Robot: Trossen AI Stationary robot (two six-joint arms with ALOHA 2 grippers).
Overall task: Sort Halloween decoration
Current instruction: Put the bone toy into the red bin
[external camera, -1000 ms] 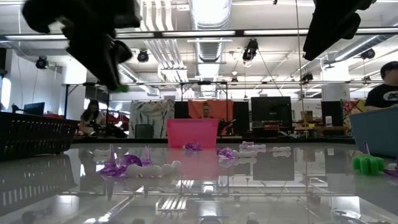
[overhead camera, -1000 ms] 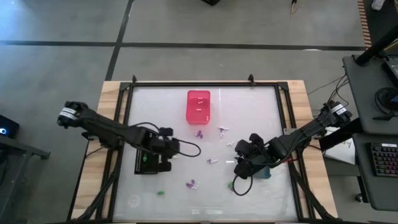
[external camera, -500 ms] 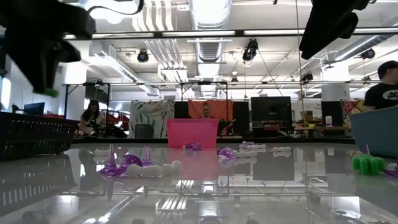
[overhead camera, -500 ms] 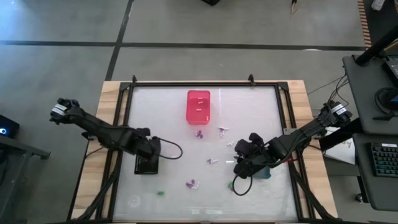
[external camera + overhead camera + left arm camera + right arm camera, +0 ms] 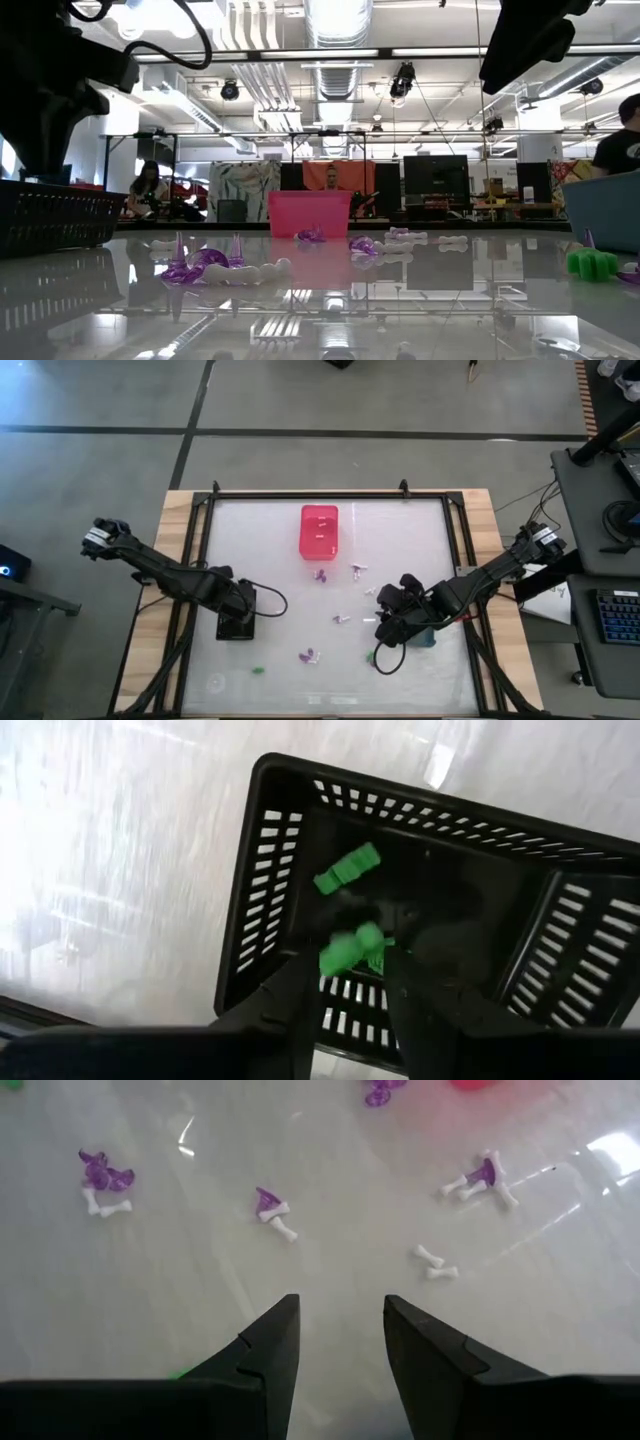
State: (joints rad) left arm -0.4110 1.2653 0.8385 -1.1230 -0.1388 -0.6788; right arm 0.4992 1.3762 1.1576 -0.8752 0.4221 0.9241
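The decoration pieces are tiny: purple [image 5: 267, 1201] and white [image 5: 434, 1260] ones lie scattered mid-table, and a green one [image 5: 258, 671] lies near the front edge. My left gripper [image 5: 350, 978] points down into the black basket [image 5: 268, 870], its fingers apart. One green piece [image 5: 348, 869] lies on the basket's floor and another [image 5: 350, 950] shows between the fingertips. My right gripper [image 5: 341, 1330] hangs open above the table at the right, with nothing between its fingers. My left gripper has the second green piece [image 5: 352, 946] level with its fingertips, seen from above over the basket's floor. Whether either finger touches the piece, I cannot tell.
A pink bin [image 5: 319, 528] stands at the far middle. A grey-blue container [image 5: 423, 637] sits by my right gripper [image 5: 390, 622]. Another green piece [image 5: 592, 262] lies at the right. The black basket [image 5: 235, 625] is at the table's left.
My left gripper has gone toward the table's left edge, from beside the basket to above it, and has tipped to point straight down. It carried a green piece at its fingertips, which the low view no longer shows.
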